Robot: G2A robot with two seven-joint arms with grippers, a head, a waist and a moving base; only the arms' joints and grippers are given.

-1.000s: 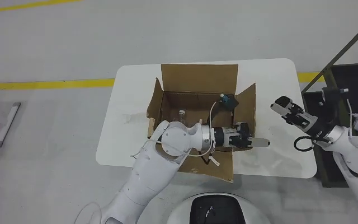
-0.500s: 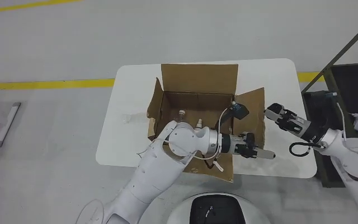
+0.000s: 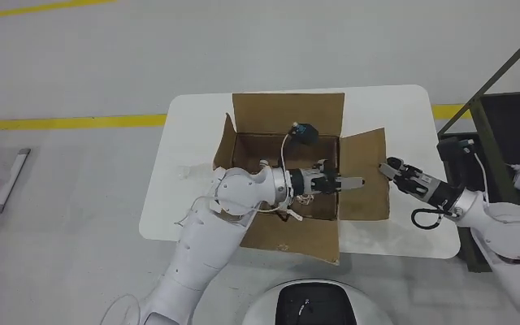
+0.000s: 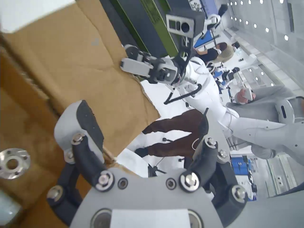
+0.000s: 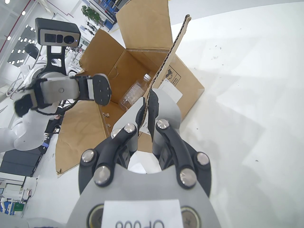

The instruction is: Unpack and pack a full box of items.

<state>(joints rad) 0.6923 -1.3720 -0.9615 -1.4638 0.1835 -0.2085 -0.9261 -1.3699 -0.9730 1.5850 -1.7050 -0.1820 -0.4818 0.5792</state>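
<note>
Swinging back over the box [image 3: 284, 110], the left gripper [image 4: 142, 115] hangs with fingers spread and empty beside the side flap [image 3: 363, 179], which the right gripper [image 5: 149, 105] now pinches at its edge and should fold out slowly, with a bottle [image 5: 134, 91] lying inside near the left gripper.

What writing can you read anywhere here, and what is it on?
Black print on the side of the box: too small to read.
Label on the base of the right tool: upside down, cut off by the picture's edge, looks like OP008.
Nothing else legible.
</note>
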